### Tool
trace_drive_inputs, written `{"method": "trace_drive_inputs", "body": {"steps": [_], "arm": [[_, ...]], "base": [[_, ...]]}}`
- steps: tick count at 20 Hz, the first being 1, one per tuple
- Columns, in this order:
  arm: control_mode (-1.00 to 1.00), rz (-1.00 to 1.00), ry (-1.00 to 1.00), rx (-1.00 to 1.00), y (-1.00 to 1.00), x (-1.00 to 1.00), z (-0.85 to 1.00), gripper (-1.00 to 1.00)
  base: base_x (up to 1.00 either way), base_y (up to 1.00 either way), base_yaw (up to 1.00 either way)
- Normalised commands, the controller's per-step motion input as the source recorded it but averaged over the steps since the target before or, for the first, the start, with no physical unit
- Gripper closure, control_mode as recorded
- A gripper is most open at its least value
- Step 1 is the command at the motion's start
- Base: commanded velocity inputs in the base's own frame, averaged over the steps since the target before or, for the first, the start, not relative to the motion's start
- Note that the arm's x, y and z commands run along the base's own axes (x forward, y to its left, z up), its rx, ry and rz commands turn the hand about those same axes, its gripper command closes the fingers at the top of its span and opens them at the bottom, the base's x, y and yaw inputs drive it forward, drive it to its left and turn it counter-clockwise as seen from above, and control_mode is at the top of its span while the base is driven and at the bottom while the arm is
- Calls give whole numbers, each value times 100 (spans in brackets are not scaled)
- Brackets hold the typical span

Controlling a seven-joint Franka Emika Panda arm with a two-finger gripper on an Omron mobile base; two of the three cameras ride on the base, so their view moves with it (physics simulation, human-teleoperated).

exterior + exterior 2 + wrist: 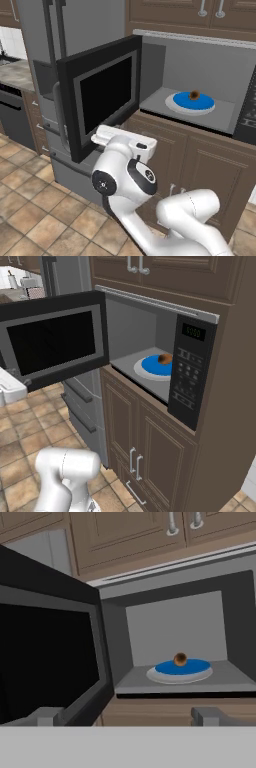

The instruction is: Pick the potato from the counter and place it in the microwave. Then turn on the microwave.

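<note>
- Left base view: the small round brown potato (pixel 195 95) rests on a blue round plate (pixel 190 102) with a white rim, inside the cavity of the wide built-in black microwave (pixel 200 90), well ahead of and above the tool (pixel 98 136). The grey-framed dark glass door (pixel 102 95) stands swung out just above the tool. I cannot tell from here how the jaws stand.
- Right base view: the potato (pixel 165 358) sits near the middle of the plate (pixel 152 366). The black button panel (pixel 189 373) lies at the right of the cavity, well apart from the tool, with a dim display at its top. The door (pixel 52 341) is wide open.
- Hand view: the two fingertips (pixel 46 716) rise far apart with nothing between them, so the tool is spread and empty. The potato (pixel 180 659) lies ahead of it and a little right, on the plate (pixel 180 671).
- Handling, as a judgement: the potato looks firm, light and rounded, so it could roll; should it need moving, take it across its middle. The door looks stiff and flat; push on its outer face near the free edge.
</note>
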Motion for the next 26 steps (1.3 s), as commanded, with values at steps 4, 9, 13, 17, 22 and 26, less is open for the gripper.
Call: {"method": "trace_drive_inputs", "body": {"steps": [4, 9, 13, 17, 22, 26], "arm": [[-100, 1, 0, 0, 41, -17, 2, -100], [-100, 1, 0, 0, 41, -14, 2, -100], [-100, 0, 0, 0, 40, -11, 4, -100], [-100, 0, 0, 0, 40, -8, 3, -100], [-100, 0, 0, 0, 36, -7, 4, -100], [-100, 0, 0, 0, 32, -3, 1, -100]], "base": [[0, 0, 0], [0, 0, 0], [0, 0, 0], [0, 0, 0], [0, 0, 0], [0, 0, 0]]}}
